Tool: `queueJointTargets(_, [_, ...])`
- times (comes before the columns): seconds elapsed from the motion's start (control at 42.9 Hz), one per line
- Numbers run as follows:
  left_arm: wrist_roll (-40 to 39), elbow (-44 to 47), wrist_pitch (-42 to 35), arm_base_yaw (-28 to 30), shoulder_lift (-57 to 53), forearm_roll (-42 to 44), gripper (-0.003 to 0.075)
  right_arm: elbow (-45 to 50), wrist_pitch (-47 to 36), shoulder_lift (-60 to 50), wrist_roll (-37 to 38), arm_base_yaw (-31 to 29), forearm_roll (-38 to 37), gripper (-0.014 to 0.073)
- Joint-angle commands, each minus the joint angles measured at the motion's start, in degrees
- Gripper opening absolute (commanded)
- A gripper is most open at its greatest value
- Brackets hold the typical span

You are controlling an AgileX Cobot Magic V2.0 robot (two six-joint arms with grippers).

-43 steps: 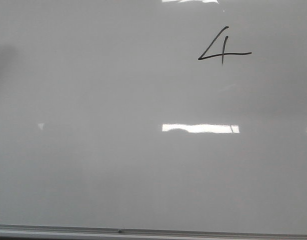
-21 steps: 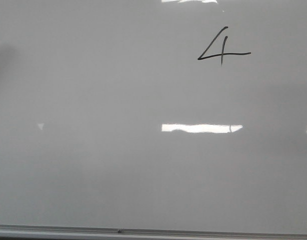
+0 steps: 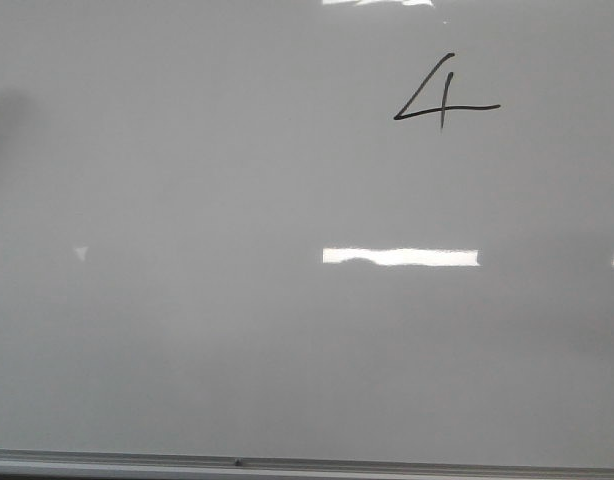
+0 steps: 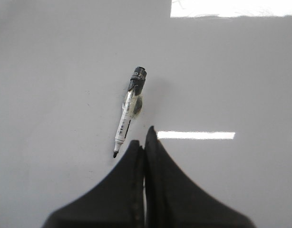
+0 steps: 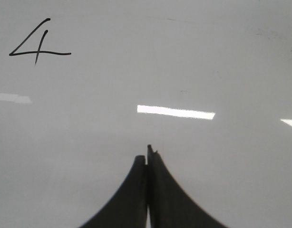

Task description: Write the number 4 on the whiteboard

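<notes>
The left tool (image 4: 144, 137) shows only in its own wrist view: two dark, tapering fingers (image 4: 158, 156) pressed flat together, with only a hairline seam between them from tip to base, and nothing clamped there. The tips hang over the whiteboard (image 4: 231, 76), pointing out across it.

The right tool (image 5: 148, 154) appears the same way in its wrist view: both dark fingers (image 5: 160, 175) meet along a thin seam, one tip reaching slightly past the other, with nothing gripped. It too hangs above the whiteboard.

Neither arm nor tool appears in the front view; wrists and upper links are out of sight.
</notes>
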Motion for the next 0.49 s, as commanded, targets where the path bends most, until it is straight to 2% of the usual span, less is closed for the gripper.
queueJointTargets(0.0, [-0.06,0.26,-4.71,-0.39,-0.81,-0.53,-0.002,-0.91,-6.64,-1.08,-0.76,-0.28,0.04,-0.0068])
queueJointTargets(0.28, [-0.06,0.26,-4.71,-0.39,-0.81,-0.53,-0.002,-0.85,-9.24,-1.08,1.02,-0.28,0.02,-0.0068])
queueJointTargets(0.467, [-0.06,0.26,-4.71,-0.39,-0.81,-0.53,-0.002,-0.85,-10.99,-1.08,7.97,-0.28,-6.9,-0.0068])
